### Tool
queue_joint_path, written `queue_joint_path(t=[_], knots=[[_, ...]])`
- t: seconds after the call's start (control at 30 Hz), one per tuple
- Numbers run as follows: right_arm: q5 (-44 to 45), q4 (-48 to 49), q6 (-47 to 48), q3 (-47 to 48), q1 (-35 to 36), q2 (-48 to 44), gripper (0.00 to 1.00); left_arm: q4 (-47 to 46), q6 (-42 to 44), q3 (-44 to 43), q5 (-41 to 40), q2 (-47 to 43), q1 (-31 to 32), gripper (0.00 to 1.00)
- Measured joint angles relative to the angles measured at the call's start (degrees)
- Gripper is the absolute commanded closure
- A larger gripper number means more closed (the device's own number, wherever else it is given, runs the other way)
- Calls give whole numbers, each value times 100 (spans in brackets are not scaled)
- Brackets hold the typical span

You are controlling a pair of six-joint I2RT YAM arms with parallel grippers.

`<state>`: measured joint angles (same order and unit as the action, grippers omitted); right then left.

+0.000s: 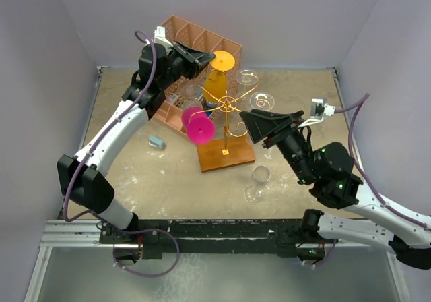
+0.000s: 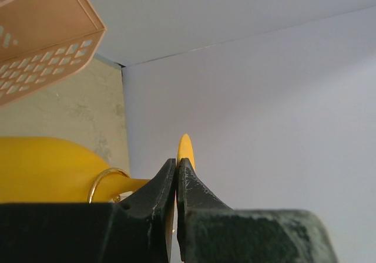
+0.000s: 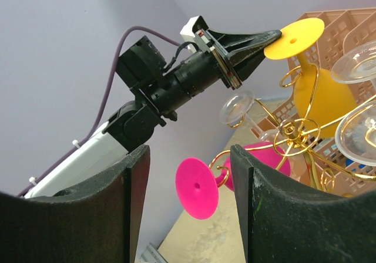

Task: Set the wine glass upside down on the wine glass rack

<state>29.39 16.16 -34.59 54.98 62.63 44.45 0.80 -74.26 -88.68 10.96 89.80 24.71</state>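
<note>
1. The yellow wine glass (image 1: 217,86) hangs bowl-down on the far side of the wine glass rack (image 1: 227,104). Its stem passes through one of the gold wire curls and its round foot sits on top. I'd say it is inverted so the foot can catch on the wire.
2. The left gripper (image 1: 209,60) reaches over from the far left and pinches the rim of that foot. In its own wrist view the fingers (image 2: 200,192) are clenched to a sliver, with the yellow disc's edge between them. My guess is it is steadying the glass until it sits properly, and letting go looks like the main thing left.
3. The right gripper (image 1: 250,125) hovers just right of the rack with its jaws spread wide. It holds nothing and touches nothing, and to my eye it is standing by.
4. A pink wine glass (image 1: 199,125) hangs on the near-left arm of the rack, and two clear glasses (image 1: 261,101) hang on the right.
5. Another clear wine glass (image 1: 257,180) seems to stand upright on the table (image 1: 296,86), near-right of the rack.
6. The peach organizer (image 1: 195,36) stands behind the rack.
</note>
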Motion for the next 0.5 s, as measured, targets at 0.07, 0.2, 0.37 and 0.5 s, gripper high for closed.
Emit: queue_joint_path(t=[0.07,0.2,0.37,0.5], knots=[[11,2,0,0,0,-44,41,17,20,-35,-83,33,0,100],[17,0,0,0,0,-90,41,157,105,-35,-302,44,0,100],[79,-2,0,0,0,-96,41,367,260,-35,-544,44,-4,97],[109,-2,0,-4,0,-96,41,531,387,-35,-737,39,-15,93]])
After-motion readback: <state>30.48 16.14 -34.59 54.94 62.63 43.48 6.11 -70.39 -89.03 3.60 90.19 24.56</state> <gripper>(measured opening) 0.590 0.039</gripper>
